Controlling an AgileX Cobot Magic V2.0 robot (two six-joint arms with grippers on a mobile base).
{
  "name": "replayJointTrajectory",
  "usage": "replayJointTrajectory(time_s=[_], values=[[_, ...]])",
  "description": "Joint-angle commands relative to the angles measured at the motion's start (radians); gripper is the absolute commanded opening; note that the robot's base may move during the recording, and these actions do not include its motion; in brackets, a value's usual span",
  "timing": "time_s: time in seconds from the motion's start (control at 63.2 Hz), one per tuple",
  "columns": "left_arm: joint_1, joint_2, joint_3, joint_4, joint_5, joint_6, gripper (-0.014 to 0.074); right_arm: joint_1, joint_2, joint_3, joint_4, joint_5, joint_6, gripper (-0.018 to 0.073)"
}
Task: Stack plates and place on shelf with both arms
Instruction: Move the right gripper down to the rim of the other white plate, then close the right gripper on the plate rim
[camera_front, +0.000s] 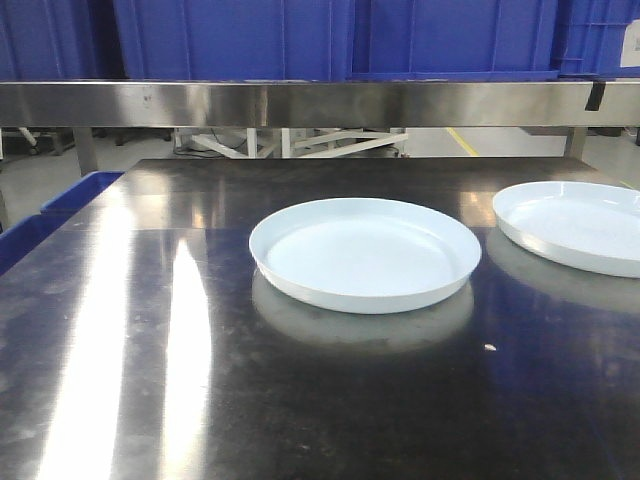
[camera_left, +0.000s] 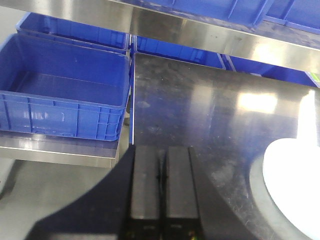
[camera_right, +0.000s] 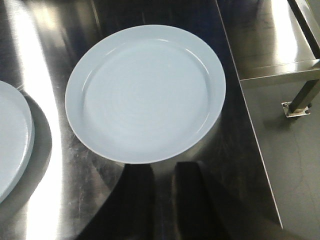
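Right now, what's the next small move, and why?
Probably lower the right gripper to the near rim of the right plate: that rim lies just ahead of it, and the centre plate sits apart, nothing stacked yet.

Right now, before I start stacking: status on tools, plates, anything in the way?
Left tool shut, empty. Right tool by right plate, jaws unclear. Centre plate apart, both flat on table, unstacked. Nothing between them.
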Motion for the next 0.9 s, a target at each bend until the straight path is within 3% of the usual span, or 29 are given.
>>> replayJointTrajectory(time_s=[0.0, 0.285, 0.412, 0.665, 0.886], values=[[-0.005, -0.004, -0.029, -0.006, -0.082, 0.001, 0.0090, -0.001, 0.066, -0.094, 0.000, -0.062, -0.008, 0.0380], [-0.005, -0.004, -0.029, -0.006, -0.082, 0.001, 0.0090, -0.004, 0.365, -0.358, -0.001, 0.013, -0.008, 0.0381], [-0.005, -0.004, -0.029, -0.006, -0.082, 0.001, 0.0090, -0.040, 0.464, -0.420, -0.001, 0.057, -0.008, 0.0381], [-0.005, -0.004, -0.029, -0.006, -0.082, 0.001, 0.0090, -0.119, 0.564, -0.460, -0.001, 0.072, -0.008, 0.0382], [-0.005, -0.004, -0.029, -0.006, -0.082, 0.001, 0.0090, -0.133, 0.624, -0.463, -0.016, 0.047, -0.008, 0.0382]])
